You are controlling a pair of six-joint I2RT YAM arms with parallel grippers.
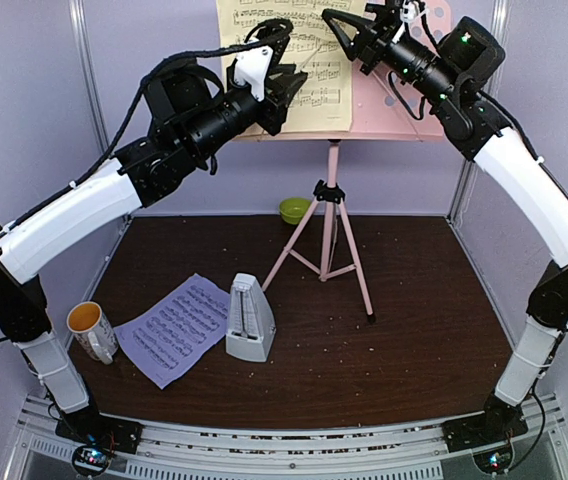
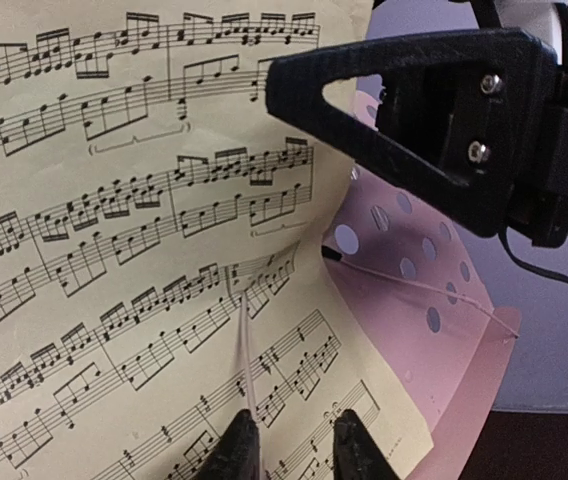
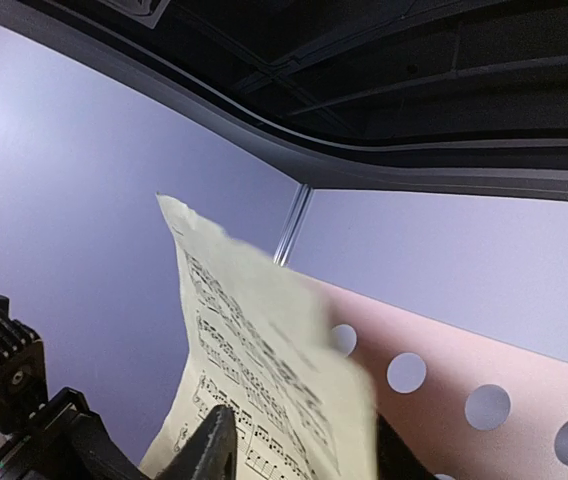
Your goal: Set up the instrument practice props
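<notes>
Desk (image 1: 376, 118) largely hidden behind yellow sheet (image 1: 326, 95); its top cut off

A white mug (image 1: 89, 330) with an orange inside stands on the dark brown table (image 1: 434, 320) at about eight o'clock, near the left edge. A small lime-green bowl (image 1: 295, 210) sits at twelve o'clock, close to the lavender back wall (image 1: 404, 170).
</notes>
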